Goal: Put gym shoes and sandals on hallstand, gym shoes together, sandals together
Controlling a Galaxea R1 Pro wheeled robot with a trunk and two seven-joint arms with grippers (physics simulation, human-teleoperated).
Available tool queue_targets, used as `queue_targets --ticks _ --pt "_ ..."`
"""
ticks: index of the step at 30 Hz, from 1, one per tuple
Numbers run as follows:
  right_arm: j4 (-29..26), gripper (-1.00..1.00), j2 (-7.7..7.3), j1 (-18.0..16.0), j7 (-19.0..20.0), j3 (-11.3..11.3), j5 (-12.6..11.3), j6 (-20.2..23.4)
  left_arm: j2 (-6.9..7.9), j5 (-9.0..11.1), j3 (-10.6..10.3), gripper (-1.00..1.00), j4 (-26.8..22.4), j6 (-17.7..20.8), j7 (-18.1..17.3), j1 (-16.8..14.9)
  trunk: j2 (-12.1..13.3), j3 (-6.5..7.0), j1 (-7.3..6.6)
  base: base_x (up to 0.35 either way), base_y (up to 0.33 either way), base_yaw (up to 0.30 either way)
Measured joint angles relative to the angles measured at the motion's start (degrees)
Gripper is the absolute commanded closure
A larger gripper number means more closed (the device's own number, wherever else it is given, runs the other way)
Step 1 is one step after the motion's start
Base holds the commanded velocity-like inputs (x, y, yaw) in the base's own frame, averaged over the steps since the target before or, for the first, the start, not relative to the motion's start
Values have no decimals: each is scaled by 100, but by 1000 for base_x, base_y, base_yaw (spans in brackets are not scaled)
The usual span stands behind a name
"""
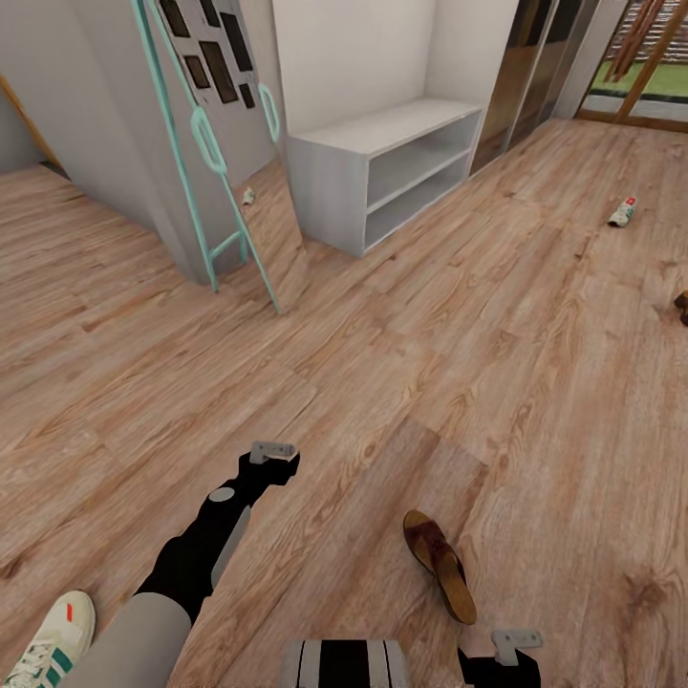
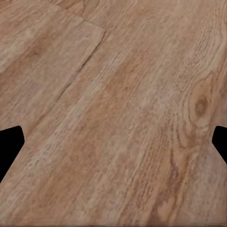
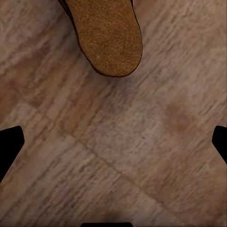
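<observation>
Reaching for the first dark brown leather sandal (image 1: pixel 440 564) on the wood-plank corridor floor (image 1: pixel 535 382).
Right gripper (image 3: pixel 113 142), spread and empty, hovers beside its heel; next it must centre over it.

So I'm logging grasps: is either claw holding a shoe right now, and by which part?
Nothing is held. Both claws are open over bare floor; the nearest sandal lies just ahead of the right claw, untouched.
</observation>
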Motion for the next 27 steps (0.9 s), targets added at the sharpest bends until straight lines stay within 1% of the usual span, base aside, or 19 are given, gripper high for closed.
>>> queue_targets --ticks 6,12,14,18,19,21,24,27 --pt "0 -100 0 0 1 0 0 0 -1 0 0 -100 -5 -2 0 0 0 -49 0 0 0 0" --pt "8 -100 2 0 -8 2 1 0 -1 0 0 -100 -7 -5 0 0 0 -61 0 0 0 0" --pt "180 -100 5 0 -11 -3 -4 -6 -3 0 -3 -100 -8 -1 0 0 0 -62 0 0 0 0" --pt "745 -100 -10 -25 -8 -30 -8 -8 -10 0 -11 -100 -8 0 0 0 0 -62 0 0 0 0" --pt "815 -100 -12 -41 -8 -32 -6 -9 -11 0 -13 -100 -8 0 0 0 0 -62 0 0 0 0" --pt "992 -100 -12 -282 -9 -37 -1 -6 -13 0 -11 -100 -7 -2 0 -1 0 -62 0 0 0 0" --pt "1092 -100 -11 -558 -9 -39 -3 -6 -14 0 -13 -100 -6 -1 0 0 0 -62 0 0 0 0" --pt "1333 -100 -10 -1010 -10 -40 -4 -6 -14 0 -11 -100 -4 0 0 0 0 -62 0 0 0 0"
